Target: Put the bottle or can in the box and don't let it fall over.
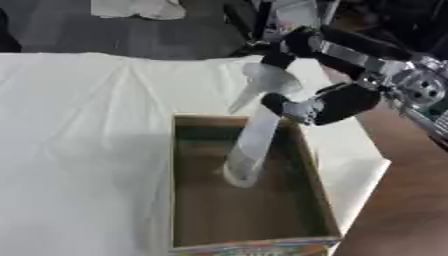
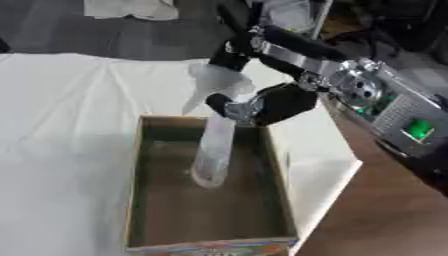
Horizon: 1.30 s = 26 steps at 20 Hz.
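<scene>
Bottle placement is at its last step: the spray bottle (image 1: 254, 135) (pale, translucent, with a trigger head) hangs below the right hand (image 1: 328, 102), its base down inside the box and apparently touching, or just above, the brown floor. It leans, its top tilted toward the hand and its base further out to the left of it, so it does not stand upright yet.

Largest around the hand is the table with its white cloth (image 1: 79, 125), spreading to the left of and beneath the hand. Next is the open cardboard box (image 1: 179, 180), directly below the hand, its far wall just under the fingers and its right wall under the wrist. Smallest is the bottle itself, gripped at the neck, with the hand's fingers curled round it just under the trigger head.

My judgement of the next move: bring the neck over the base until the bottle stands straight, settle it flat, and only then open the fingers. Nothing else lies in the box; the risk is the lean, and the far wall near the fingers. The left hand shows in neither view.
</scene>
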Tool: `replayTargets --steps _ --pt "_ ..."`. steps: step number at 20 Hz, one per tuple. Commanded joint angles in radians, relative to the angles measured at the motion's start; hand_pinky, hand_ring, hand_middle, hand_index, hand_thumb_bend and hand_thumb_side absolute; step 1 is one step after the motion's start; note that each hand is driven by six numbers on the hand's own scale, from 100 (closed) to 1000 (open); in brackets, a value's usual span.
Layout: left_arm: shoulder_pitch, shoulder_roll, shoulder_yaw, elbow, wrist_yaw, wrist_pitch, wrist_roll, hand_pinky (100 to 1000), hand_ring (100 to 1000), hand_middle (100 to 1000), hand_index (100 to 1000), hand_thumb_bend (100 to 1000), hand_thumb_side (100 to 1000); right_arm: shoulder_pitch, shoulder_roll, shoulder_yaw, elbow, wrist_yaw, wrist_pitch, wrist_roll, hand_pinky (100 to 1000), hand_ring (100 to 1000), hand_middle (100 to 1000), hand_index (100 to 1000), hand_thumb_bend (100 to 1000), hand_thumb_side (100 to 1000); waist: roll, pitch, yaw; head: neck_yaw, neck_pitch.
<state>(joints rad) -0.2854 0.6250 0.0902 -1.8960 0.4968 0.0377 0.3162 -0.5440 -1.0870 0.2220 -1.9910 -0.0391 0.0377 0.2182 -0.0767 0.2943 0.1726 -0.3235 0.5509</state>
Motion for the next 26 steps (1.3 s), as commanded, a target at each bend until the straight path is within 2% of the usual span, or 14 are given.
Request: replayTargets --steps 1,7,15,19,21,22,26 --pt "-0.012 0.017 0.009 -0.011 -0.005 0.0 0.002 809 839 820 799 262 971 -0.013 -0.021 -0.026 -0.009 0.009 -0.01 0.001 714 664 590 751 292 478 0.005 -0.014 0.0 0.001 -0.01" --pt "-0.008 0.017 0.011 -0.01 -0.006 0.0 0.004 809 838 820 799 263 971 -0.032 -0.018 -0.079 -0.009 0.003 -0.019 -0.033 725 710 643 781 296 498 0.003 -0.015 -0.004 0.008 -0.01" --pt "-0.004 0.02 0.016 -0.013 -0.009 -0.003 0.008 808 838 820 800 260 969 -0.037 -0.016 -0.157 -0.009 -0.054 0.003 -0.124 715 708 631 775 295 451 0.006 -0.01 -0.006 0.018 -0.014" --pt "-0.001 0.02 0.019 -0.016 -0.013 -0.006 0.012 808 838 820 800 258 968 -0.022 -0.004 -0.197 -0.009 -0.112 0.033 -0.197 710 703 618 764 246 455 0.011 -0.005 -0.006 0.029 -0.016" --pt "0.003 0.021 0.022 -0.018 -0.017 -0.008 0.015 808 838 820 800 255 966 -0.004 0.001 -0.218 -0.009 -0.147 0.045 -0.239 710 702 612 759 122 481 0.015 -0.003 -0.006 0.038 -0.014" --pt "0.005 0.021 0.024 -0.02 -0.02 -0.01 0.017 808 838 820 800 254 965 0.005 0.005 -0.227 -0.009 -0.164 0.048 -0.259 709 702 611 759 100 492 0.017 -0.001 -0.007 0.042 -0.014" --pt "0.012 0.02 0.03 -0.029 -0.031 -0.017 0.029 807 838 820 801 250 960 0.042 0.024 -0.265 -0.009 -0.225 0.044 -0.338 705 699 602 755 100 496 0.026 0.005 -0.008 0.061 -0.012"
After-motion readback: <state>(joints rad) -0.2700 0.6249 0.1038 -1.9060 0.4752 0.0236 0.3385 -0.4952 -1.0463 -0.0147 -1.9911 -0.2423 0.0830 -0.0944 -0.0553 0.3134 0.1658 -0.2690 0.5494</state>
